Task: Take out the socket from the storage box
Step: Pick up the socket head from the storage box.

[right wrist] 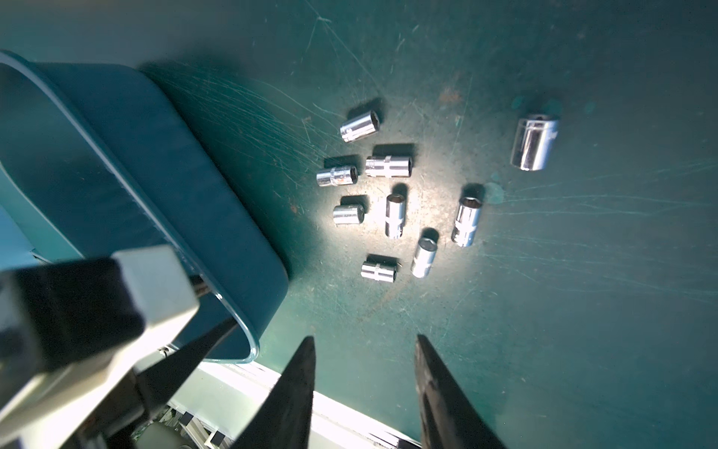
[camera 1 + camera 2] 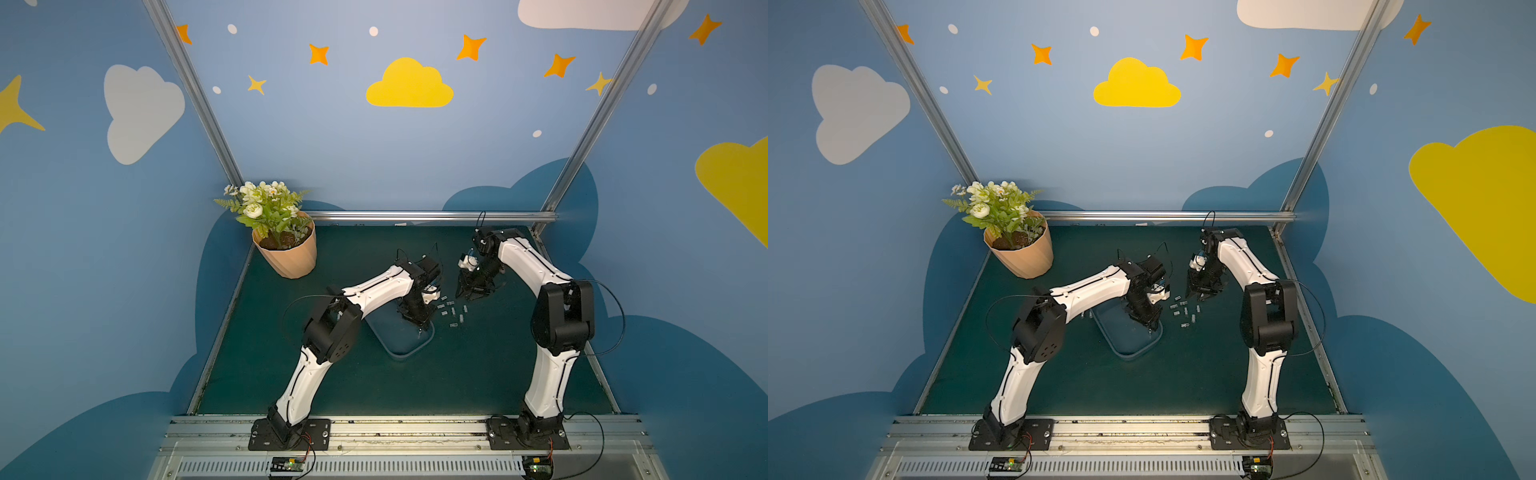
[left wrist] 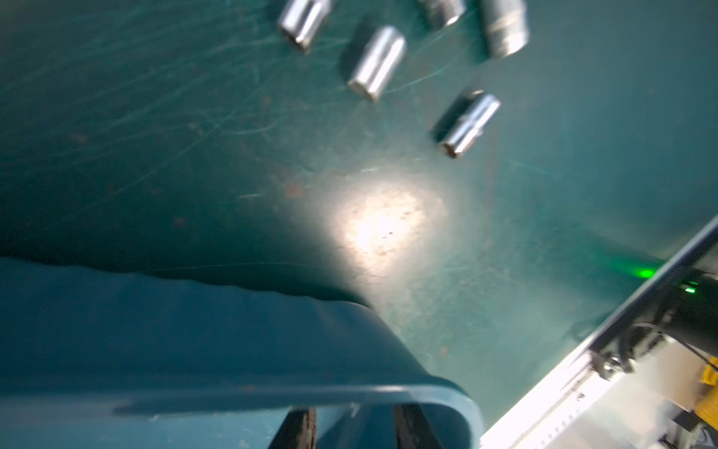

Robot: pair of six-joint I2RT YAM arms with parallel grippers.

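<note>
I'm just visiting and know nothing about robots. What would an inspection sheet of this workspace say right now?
Surface: scratched dark green mat, under both arms.
Job's things: opaque blue plastic storage box; small chrome sockets lie on the mat beside it; none seen inside.
Clutter: peach ribbed flowerpot with white flowers, far corner.
Grippers: left gripper at the box's rim, grip unclear; right gripper open, empty, above the mat.
Cables: thin black cables loop off the arms.
Surroundings: blue walls with clouds and stars.
</note>
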